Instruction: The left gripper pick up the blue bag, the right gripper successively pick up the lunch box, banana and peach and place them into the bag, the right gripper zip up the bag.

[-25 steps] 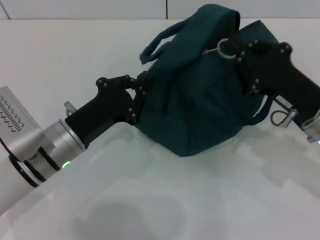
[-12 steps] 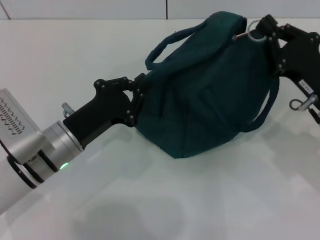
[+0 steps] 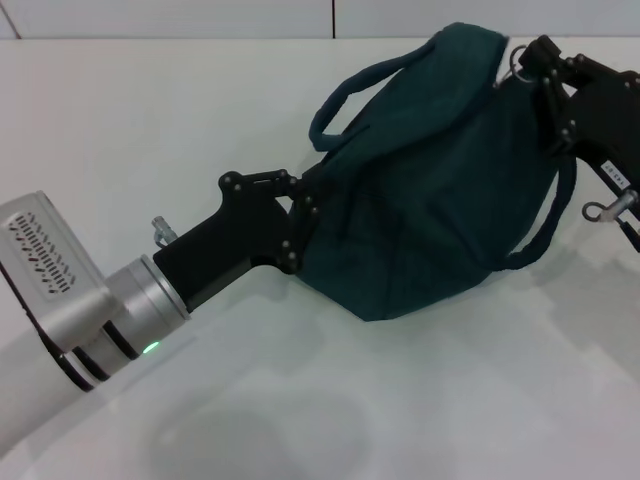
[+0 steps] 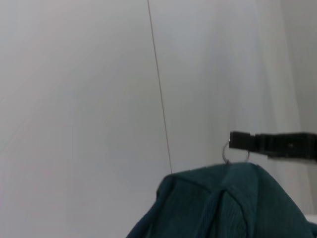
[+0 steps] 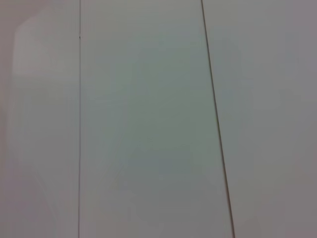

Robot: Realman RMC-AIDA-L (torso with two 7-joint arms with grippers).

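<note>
Head view: blue bag (image 3: 430,190) sat right of centre on white table (image 3: 200,140), closed, handle loop arching at its 10 o'clock. Left gripper (image 3: 305,215) reached in from 8 o'clock, fingers pinching bag's left edge fabric. Right gripper (image 3: 532,62) at bag's 1 o'clock, fingers pinched on zipper ring pull (image 3: 519,60).

Left wrist view: bag top at 6 o'clock, ring pull under black fingertip (image 4: 242,141).

Right wrist view: only bare white panels.
</note>
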